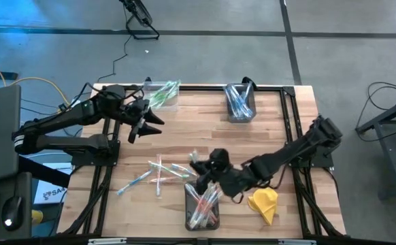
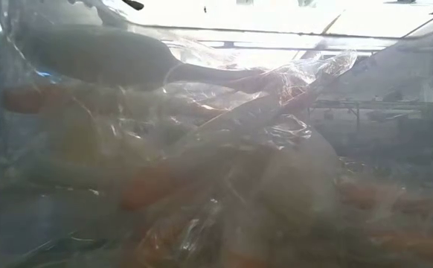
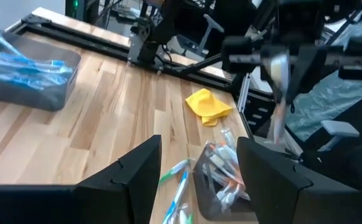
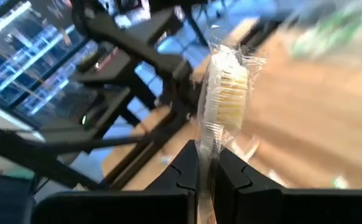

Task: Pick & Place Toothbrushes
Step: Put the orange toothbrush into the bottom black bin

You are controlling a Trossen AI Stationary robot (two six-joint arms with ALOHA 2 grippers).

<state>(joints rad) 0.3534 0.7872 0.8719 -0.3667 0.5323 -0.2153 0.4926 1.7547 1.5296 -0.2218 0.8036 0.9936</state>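
Note:
Several wrapped toothbrushes (image 1: 158, 174) lie loose on the wooden table (image 1: 266, 146). A clear bin (image 1: 202, 207) at the near edge holds pink-red ones. My right gripper (image 1: 201, 178) hovers over that bin's far end, shut on one clear-wrapped toothbrush (image 4: 221, 93). The left wrist view shows that toothbrush (image 3: 279, 106) as a blurred streak below the gripper. My left gripper (image 1: 143, 124) is open at the far left, above the table, holding nothing. My right gripper pinches the wrapped toothbrush by its handle (image 4: 204, 163) between the two fingers. The brush lies along the fingers, and its bristle head (image 4: 227, 84) sticks out well past the fingertips. It is lifted clear of the table and the bin.
A bin of green toothbrushes (image 1: 162, 95) stands at the far left and a bin of blue ones (image 1: 240, 102) at the far middle. A yellow cloth (image 1: 265, 204) lies right of the near bin. The low view is filled by wrapped toothbrushes (image 2: 224, 171) close to the lens.

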